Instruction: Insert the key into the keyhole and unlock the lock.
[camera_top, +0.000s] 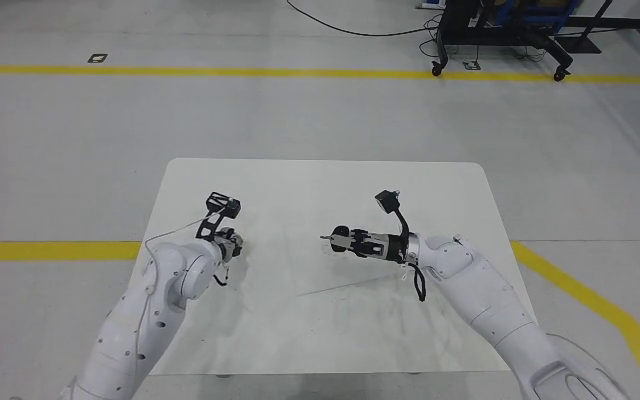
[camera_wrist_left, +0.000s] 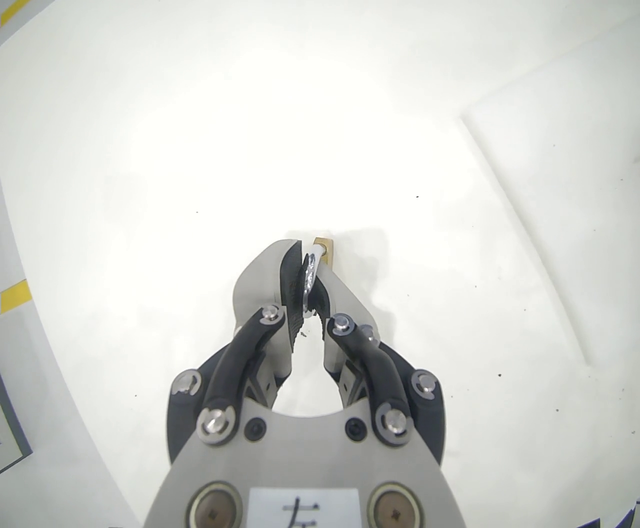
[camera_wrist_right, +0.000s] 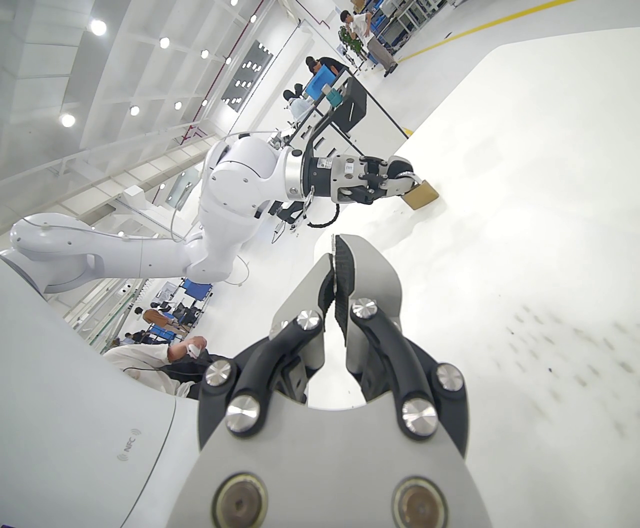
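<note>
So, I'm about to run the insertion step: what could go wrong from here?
The left gripper pinches the padlock only by its shackle, so the brass body may swing when pushed. Only a thin tip of the key pokes from the shut right gripper, so it may slip or misalign.

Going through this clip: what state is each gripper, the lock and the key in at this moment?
left gripper: shut on the lock.
lock: held by its shackle, no key in it.
right gripper: shut on the key.
key: tip sticks out of the gripper, apart from the lock.
</note>
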